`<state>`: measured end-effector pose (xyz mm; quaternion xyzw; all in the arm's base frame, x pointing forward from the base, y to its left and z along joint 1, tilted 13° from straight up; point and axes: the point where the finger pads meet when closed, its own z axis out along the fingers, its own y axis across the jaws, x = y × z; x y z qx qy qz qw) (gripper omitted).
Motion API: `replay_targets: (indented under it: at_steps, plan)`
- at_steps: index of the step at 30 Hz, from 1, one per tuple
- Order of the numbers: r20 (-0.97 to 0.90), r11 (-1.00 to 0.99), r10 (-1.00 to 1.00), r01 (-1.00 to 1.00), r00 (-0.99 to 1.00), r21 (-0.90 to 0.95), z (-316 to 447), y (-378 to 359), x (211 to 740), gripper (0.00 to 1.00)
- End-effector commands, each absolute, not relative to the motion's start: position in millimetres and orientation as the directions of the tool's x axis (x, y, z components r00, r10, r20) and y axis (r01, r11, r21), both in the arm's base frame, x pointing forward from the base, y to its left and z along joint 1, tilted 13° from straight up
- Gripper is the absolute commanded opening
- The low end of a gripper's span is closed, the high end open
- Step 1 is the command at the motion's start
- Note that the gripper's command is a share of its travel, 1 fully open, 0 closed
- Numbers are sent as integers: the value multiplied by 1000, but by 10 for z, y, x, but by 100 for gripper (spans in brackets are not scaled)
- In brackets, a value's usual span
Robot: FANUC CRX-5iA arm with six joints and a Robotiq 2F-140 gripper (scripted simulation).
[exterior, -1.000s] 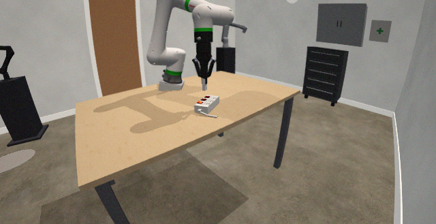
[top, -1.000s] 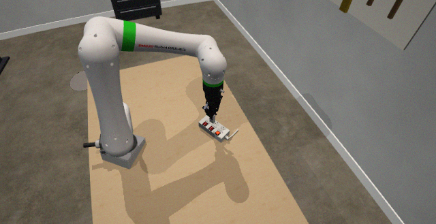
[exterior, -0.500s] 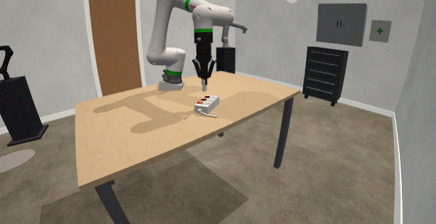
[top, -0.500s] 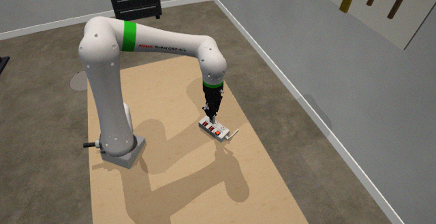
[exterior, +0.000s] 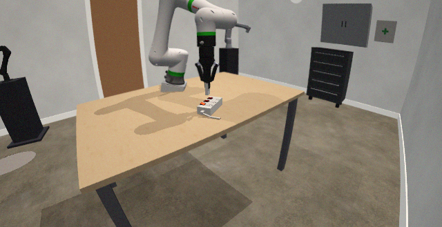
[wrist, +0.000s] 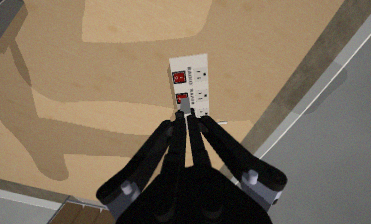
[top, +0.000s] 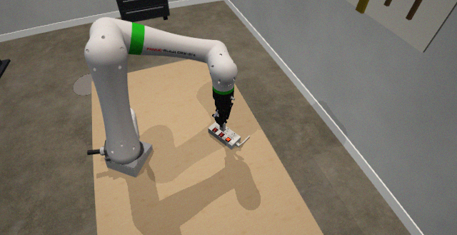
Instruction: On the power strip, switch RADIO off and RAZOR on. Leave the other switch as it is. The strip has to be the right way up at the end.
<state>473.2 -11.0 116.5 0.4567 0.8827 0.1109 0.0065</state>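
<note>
The white power strip point(top: 233, 135) point(exterior: 215, 106) point(wrist: 201, 75) lies right way up on the wooden table point(top: 171, 96) point(exterior: 138, 141), its three red switches facing up. In the wrist view the RADIO switch point(wrist: 179, 77) is at the far end and the RAZOR switch point(wrist: 181, 97) is beside it, partly hidden by my fingertips. The third switch point(top: 228, 139) point(exterior: 202, 103), nearest the cable, glows brighter orange; it is hidden in the wrist view. My gripper point(top: 222, 123) point(exterior: 207, 92) point(wrist: 185, 104) is shut and empty, pointing straight down just above the RAZOR switch. I cannot tell whether it touches.
A short grey cable stub point(top: 244, 141) point(exterior: 212, 116) sticks out of the strip's end. The robot base point(top: 125, 160) point(exterior: 173, 86) stands on the table behind the strip. The table's edge point(exterior: 262, 107) runs close to the strip's near side.
</note>
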Motion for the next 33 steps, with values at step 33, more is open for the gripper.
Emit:
replay_targets:
  at_steps: [33]
  plan:
    - [89,558,808,805,-583,202,910,-61,4764,0]
